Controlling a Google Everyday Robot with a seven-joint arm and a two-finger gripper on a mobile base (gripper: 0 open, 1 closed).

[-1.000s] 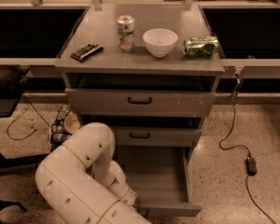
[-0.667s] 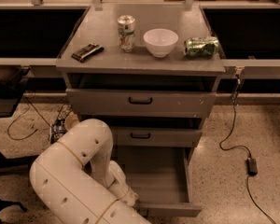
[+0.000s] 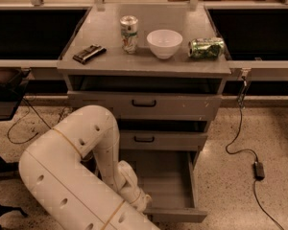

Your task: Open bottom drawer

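Note:
The bottom drawer [image 3: 169, 178] of the grey metal cabinet is pulled far out, and its plain grey inside shows. Its front edge [image 3: 178, 215] is near the bottom of the view, and its handle is hidden. My gripper [image 3: 138, 200] is at the end of the white arm [image 3: 69, 171], low at the middle of the open drawer's front. The middle drawer [image 3: 159, 140] and the top drawer [image 3: 144, 105] stand above it, each with a black bar handle.
On the cabinet top are a black remote-like object [image 3: 89, 53], an upright can [image 3: 129, 33], a white bowl [image 3: 164, 43] and a green can on its side [image 3: 206, 47]. A black cable with a power brick [image 3: 258, 169] lies on the speckled floor at the right.
The arm's elbow has risen and shifted slightly left. The bottom drawer stays pulled out about as far as before.

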